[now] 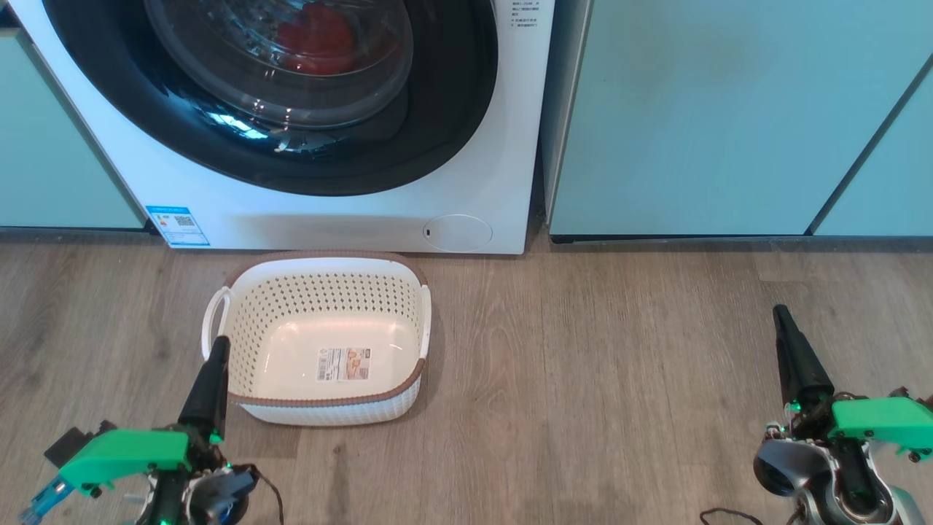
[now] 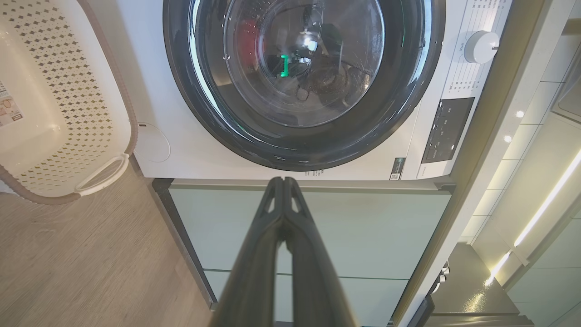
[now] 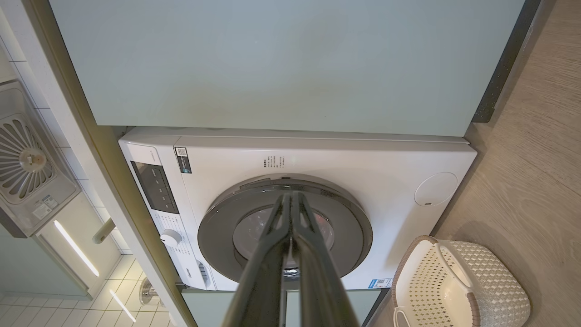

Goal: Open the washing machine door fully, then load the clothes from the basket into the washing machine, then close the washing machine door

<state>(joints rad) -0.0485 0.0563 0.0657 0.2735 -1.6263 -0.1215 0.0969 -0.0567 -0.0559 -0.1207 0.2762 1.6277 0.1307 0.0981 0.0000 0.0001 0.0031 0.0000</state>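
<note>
The white washing machine (image 1: 335, 211) stands at the back with its black-rimmed round door (image 1: 437, 109) closed flat against its front. Red clothes (image 1: 317, 40) show through the glass, inside the drum. The cream basket (image 1: 321, 292) with a brown rim sits on the floor just before the machine, holding no clothes, its base label bare. My left gripper (image 1: 216, 350) is shut at the basket's near left corner. My right gripper (image 1: 781, 315) is shut far to the right over bare floor. The machine (image 2: 181, 150), door (image 2: 408, 91) and basket (image 2: 59, 113) appear sideways in the left wrist view, and the door (image 3: 349, 222) and basket (image 3: 490, 277) in the right wrist view.
Pale teal cabinets (image 1: 714, 117) flank the machine on both sides. Wood-look floor (image 1: 583, 379) stretches between the basket and my right gripper. A round flap (image 1: 458, 232) and a blue sticker (image 1: 177, 225) sit low on the machine's front.
</note>
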